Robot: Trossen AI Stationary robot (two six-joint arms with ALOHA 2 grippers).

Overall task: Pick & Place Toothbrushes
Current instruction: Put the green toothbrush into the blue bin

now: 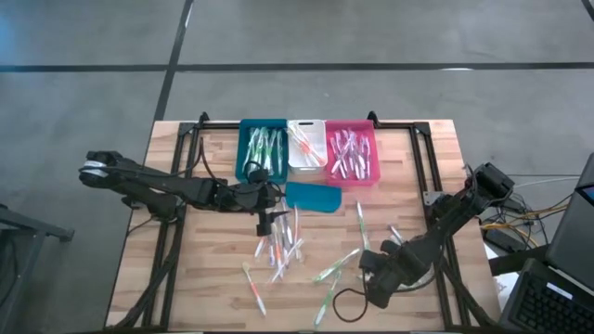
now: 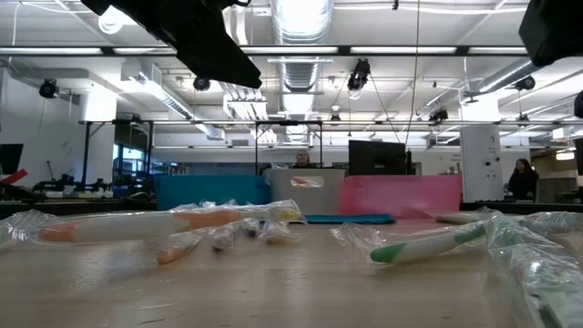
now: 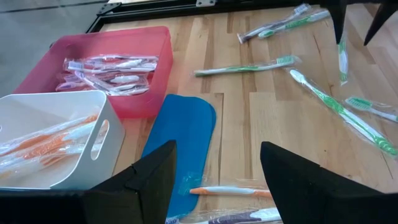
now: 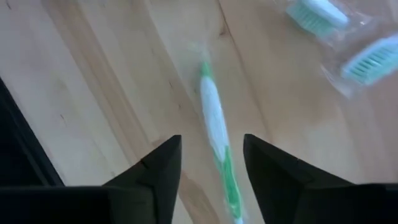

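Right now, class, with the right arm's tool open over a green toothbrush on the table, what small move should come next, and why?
Probably lower the right tool and close on the green toothbrush. Its fingers stand open to either side of the handle, which lies flat on the wood between them, not yet gripped. The teal bin holds green brushes, so it looks the likely destination afterwards.

Green-handled toothbrush (image 4: pixel 219 158): lower end running off the right wrist view's edge; two brush heads (image 4: pixel 367 59) blurring.
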